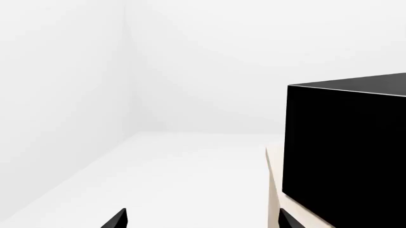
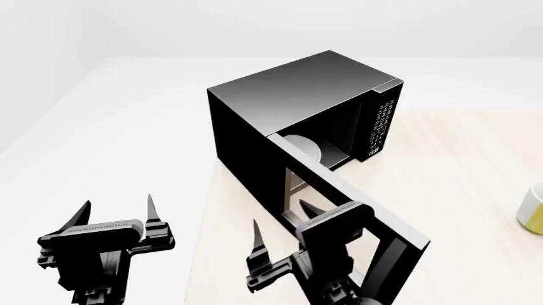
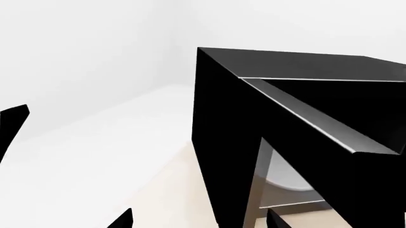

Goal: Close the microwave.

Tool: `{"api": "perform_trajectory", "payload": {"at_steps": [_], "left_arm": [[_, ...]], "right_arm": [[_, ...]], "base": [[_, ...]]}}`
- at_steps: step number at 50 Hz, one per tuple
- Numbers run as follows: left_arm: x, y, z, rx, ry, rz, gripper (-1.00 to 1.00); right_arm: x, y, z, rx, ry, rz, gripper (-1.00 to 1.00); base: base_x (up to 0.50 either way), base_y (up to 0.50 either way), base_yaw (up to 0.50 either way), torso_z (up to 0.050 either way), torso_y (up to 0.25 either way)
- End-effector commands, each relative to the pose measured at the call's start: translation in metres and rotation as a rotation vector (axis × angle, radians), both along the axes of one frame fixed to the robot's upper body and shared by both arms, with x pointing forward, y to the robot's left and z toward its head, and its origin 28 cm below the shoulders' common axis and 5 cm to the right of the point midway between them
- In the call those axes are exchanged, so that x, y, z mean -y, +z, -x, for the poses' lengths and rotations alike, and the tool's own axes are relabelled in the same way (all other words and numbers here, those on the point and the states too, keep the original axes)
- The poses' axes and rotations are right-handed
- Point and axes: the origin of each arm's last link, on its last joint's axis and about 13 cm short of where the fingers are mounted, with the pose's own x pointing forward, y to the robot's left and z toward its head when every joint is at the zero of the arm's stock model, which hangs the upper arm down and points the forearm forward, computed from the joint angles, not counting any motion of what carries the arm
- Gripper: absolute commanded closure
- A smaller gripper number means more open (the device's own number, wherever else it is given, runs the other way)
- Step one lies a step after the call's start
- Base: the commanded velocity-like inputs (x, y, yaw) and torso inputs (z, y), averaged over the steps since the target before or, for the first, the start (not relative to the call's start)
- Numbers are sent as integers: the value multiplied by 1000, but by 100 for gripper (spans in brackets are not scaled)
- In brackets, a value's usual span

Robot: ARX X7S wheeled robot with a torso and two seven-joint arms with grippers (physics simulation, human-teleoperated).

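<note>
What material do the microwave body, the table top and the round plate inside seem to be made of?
The microwave looks like black painted metal or plastic with a satin finish: its top shows a soft grey sheen. The table top looks like pale matte wood or laminate, with faint grain streaks. The round plate looks white and smooth, perhaps glass or ceramic; the render leaves this open.

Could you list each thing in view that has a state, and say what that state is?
microwave: upright on the table, door not closed.
microwave door: swung wide open toward the robot.
plate: lying inside the microwave.
left gripper: open, empty, off to the microwave's side.
right gripper: open, empty, close to the outer face of the door.
mug: upright at the table's edge of view.
</note>
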Motion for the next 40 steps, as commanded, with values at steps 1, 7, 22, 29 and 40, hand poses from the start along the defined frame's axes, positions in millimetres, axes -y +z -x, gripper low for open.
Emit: {"api": "perform_trajectory", "payload": {"at_steps": [1,7,22,29,40], "left_arm": [[0,0,0,1,0,0,-100],[0,0,0,1,1,-1,-100],[0,-1,0,1,-1,-2,-100],[0,0,0,1,-2,-2,-100],[0,1,1,0,-3,0,-100]], "right_arm": [[5,-5,-6,-16,-37,4,-100],[8,-4,-8,-11,-63,7,-100],[16,-9,-17,-18,-121,8,-100],[20,-12,-22,-26,-147,17,-100],[23,-13,-26,-30,-171,24,-100]], "base": [[0,0,0,0,0],[0,0,0,0,0],[0,0,0,0,0],[0,0,0,0,0],[0,0,0,0,0]]}}
